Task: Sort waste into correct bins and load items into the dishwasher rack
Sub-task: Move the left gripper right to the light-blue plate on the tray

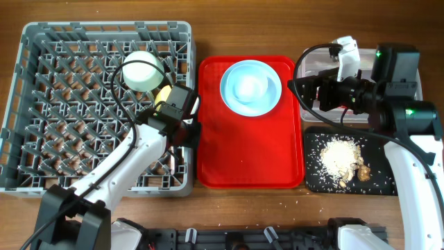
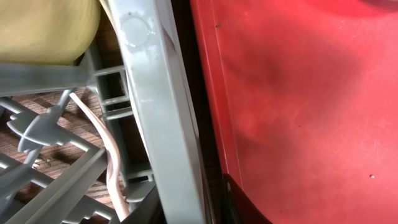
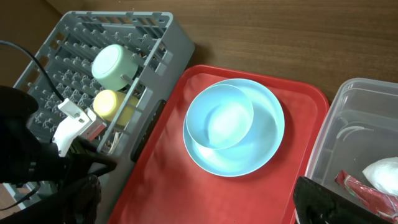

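The grey dishwasher rack (image 1: 41,104) holds a pale green bowl (image 1: 142,69) and the yellow cup (image 1: 164,94). My left gripper (image 1: 184,130) is open at the rack's right wall (image 2: 161,124), one finger on each side of it (image 2: 189,208). A pale utensil handle (image 2: 109,155) lies inside the rack beside it. The light blue plate (image 1: 269,97) with a bluish bowl (image 1: 246,87) on it sits on the red tray (image 1: 243,153). My right gripper (image 1: 312,90) is open and empty over the tray's right edge (image 3: 205,205). The clear tub (image 3: 348,118) holds the white napkin (image 3: 385,171) and the red wrapper (image 3: 360,186).
The black tray (image 1: 316,177) at the front right holds rice scraps (image 1: 340,156) with brown bits (image 1: 361,170). The right arm covers part of the clear tub (image 1: 312,66). The left arm (image 1: 118,173) crosses the rack's front edge.
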Robot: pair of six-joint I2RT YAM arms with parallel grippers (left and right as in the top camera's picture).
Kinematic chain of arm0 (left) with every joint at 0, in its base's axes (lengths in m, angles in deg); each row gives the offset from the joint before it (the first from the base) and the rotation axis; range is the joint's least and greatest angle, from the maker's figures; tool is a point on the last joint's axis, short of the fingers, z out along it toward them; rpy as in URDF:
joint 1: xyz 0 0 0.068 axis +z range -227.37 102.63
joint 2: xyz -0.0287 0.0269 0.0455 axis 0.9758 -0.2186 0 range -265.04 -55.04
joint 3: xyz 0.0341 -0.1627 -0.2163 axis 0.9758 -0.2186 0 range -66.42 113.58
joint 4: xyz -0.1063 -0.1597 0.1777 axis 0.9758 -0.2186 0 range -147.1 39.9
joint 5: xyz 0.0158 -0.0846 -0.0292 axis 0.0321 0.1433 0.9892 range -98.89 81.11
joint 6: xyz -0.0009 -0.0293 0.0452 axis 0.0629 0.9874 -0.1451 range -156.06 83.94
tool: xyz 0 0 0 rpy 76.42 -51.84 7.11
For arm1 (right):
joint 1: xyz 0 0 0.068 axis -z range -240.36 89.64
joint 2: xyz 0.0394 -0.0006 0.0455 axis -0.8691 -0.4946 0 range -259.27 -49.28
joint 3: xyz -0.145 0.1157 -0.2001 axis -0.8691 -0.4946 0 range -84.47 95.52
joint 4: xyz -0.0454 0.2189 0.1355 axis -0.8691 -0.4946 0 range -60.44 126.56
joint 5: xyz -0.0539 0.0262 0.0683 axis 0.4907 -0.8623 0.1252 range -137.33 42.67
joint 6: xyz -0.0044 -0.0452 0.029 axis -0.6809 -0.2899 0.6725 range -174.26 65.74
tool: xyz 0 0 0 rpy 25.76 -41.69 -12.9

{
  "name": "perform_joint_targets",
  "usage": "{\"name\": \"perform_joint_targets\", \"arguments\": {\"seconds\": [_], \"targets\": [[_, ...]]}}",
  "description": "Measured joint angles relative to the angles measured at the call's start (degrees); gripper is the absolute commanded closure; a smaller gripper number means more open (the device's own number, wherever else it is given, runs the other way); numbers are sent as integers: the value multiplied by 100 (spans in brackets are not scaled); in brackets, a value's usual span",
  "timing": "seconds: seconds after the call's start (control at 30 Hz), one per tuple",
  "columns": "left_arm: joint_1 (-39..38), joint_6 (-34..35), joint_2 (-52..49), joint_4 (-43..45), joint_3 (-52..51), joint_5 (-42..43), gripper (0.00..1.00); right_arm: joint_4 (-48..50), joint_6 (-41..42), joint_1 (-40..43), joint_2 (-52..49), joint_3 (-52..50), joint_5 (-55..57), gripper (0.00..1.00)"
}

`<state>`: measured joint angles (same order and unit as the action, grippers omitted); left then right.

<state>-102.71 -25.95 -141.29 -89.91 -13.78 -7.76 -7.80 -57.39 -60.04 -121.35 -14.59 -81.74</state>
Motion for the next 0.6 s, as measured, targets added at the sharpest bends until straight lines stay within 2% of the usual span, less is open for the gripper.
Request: {"name": "perform_joint_targets", "arguments": {"seconds": [0.1, 0.3, 0.37, 0.43, 0.5, 0.6], "targets": [[-13, 0, 0, 0, 0, -2, 76, 2, 0, 0, 0, 0, 0, 0], [-199, -2, 0, -11, 0, -282, 69, 2, 0, 0, 0, 0, 0, 0], [-214, 0, 0, -4, 0, -278, 55, 2, 0, 0, 0, 0, 0, 0], [-245, -33, 0, -13, 13, -273, 48, 2, 0, 0, 0, 0, 0, 0], [-269, -44, 13, -227, 243, -437, 36, 0, 0, 0, 0, 0, 0, 0], [-273, -39, 380, -393, 1213, -994, 31, 0, 0, 0, 0, 0, 0, 0]]}}
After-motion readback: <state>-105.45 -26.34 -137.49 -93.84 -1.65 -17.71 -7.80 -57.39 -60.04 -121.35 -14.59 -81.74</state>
